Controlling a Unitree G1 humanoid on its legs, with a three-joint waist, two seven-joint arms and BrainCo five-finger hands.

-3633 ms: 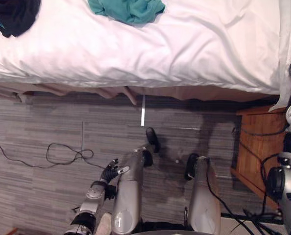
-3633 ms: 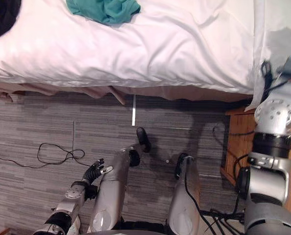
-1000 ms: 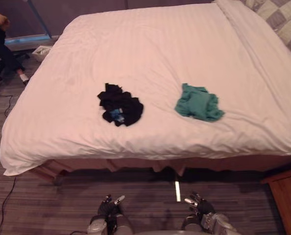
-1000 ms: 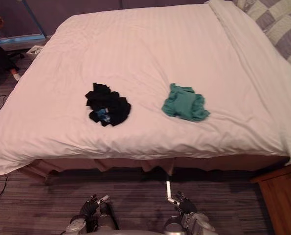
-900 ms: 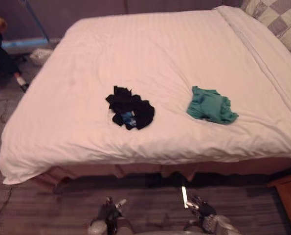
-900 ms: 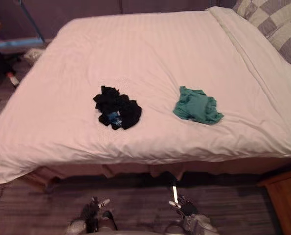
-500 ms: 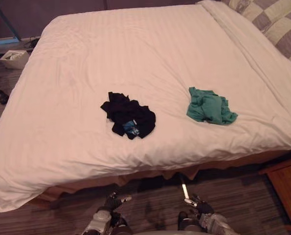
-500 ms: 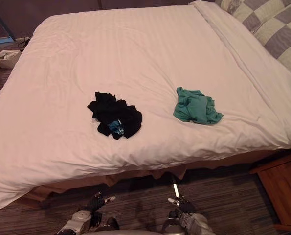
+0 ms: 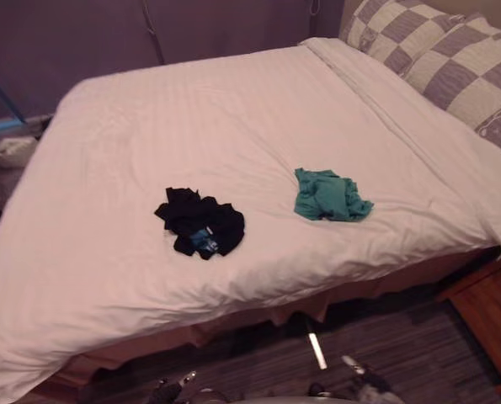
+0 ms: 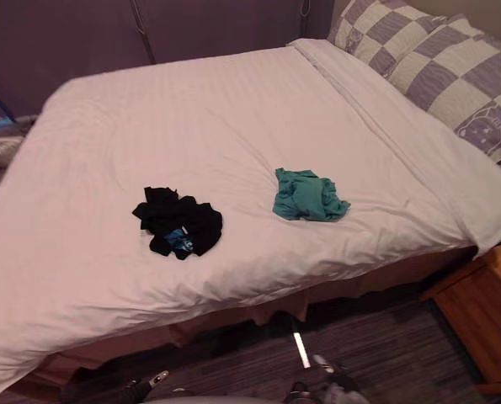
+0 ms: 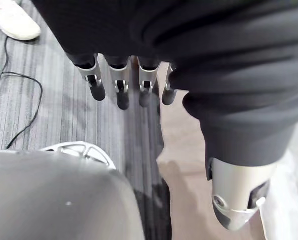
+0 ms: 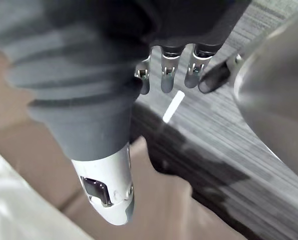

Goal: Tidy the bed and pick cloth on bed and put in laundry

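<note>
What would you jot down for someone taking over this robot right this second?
Left hand: open, empty, hanging low over the grey carpet floor beside the bed.
Right hand: open, empty, also low by the floor.
Things: crumpled black cloth and crumpled teal cloth lie apart on the white bed, the black one on the robot's left.
Done: nothing picked up yet.
Left: pick up each cloth, put it in the laundry, tidy the bed.
</note>
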